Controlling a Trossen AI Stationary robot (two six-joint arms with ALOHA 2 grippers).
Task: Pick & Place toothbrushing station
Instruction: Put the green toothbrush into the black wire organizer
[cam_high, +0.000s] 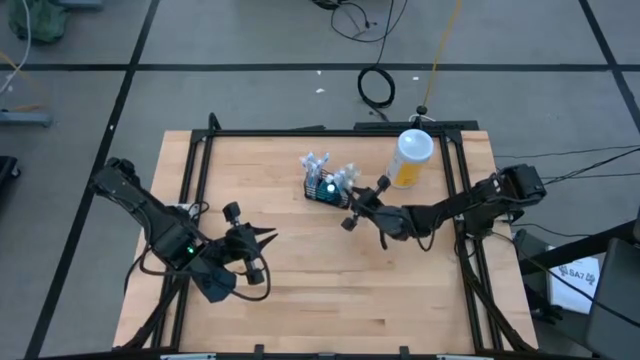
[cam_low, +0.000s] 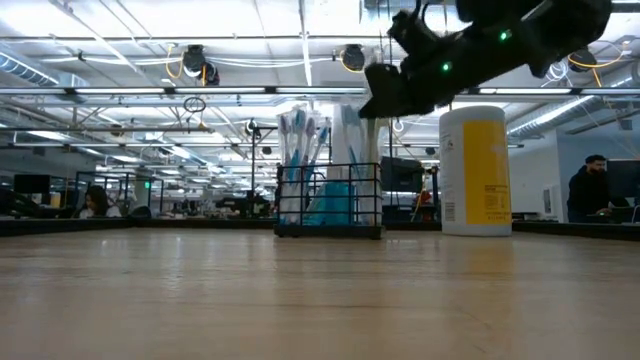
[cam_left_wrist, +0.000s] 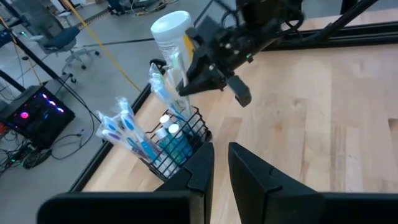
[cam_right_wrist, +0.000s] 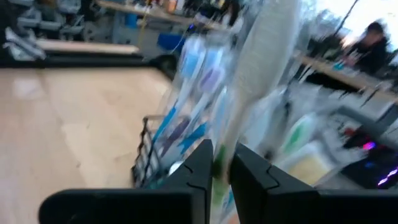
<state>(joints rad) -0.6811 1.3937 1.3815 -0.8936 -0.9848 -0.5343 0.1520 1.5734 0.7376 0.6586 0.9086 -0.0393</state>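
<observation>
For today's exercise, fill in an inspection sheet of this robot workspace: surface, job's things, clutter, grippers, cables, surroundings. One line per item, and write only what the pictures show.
Surface: wooden table inside a black frame.
Job's things: black wire caddy stands upright at the far middle of the table, holding packaged toothbrushes.
Clutter: yellow bottle with a white lid, upright to the right of the caddy.
Grippers: right gripper is at the caddy's right end, shut on a white packaged item; left gripper is near the table's left side, fingers close together, holding nothing.
Cables: coiled black cable on the floor beyond the table.
Surroundings: large lit room; a seated person at the right.
</observation>
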